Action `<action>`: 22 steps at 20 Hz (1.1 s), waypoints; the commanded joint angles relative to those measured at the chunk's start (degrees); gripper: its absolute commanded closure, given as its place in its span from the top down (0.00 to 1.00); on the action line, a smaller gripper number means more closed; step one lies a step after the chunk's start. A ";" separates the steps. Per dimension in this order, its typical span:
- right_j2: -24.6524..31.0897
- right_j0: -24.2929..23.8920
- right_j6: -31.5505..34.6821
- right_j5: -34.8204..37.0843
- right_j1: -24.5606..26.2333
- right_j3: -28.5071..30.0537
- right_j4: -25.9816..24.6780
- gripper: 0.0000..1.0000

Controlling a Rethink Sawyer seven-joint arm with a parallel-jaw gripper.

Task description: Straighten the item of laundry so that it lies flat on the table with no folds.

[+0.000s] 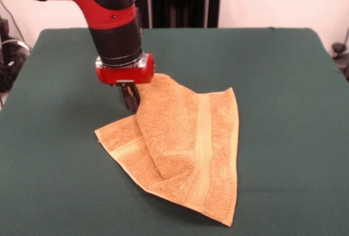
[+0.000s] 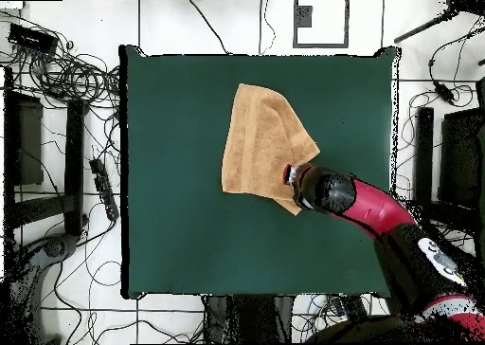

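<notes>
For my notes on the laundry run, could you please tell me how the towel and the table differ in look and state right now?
The towel is orange-tan with a looped pile and a flat woven band; the table is plain dark green. The towel is much smaller than the table. The towel is folded over on itself, lifted at the corner by the pincer; the table lies flat and even. Both have a soft, matte surface.

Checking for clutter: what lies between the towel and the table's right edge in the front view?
Nothing: bare green table runs from the towel to that edge in the front view.
</notes>
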 commanded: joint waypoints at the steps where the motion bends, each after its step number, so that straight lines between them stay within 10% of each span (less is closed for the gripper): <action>1: 5.97 3.76 10.78 3.97 1.93 5.52 5.35 0.00; 7: -1.92 12.65 13.62 -0.45 1.75 2.69 3.30 0.00; 22: 1.52 14.27 17.80 -3.81 2.46 7.31 14.92 0.00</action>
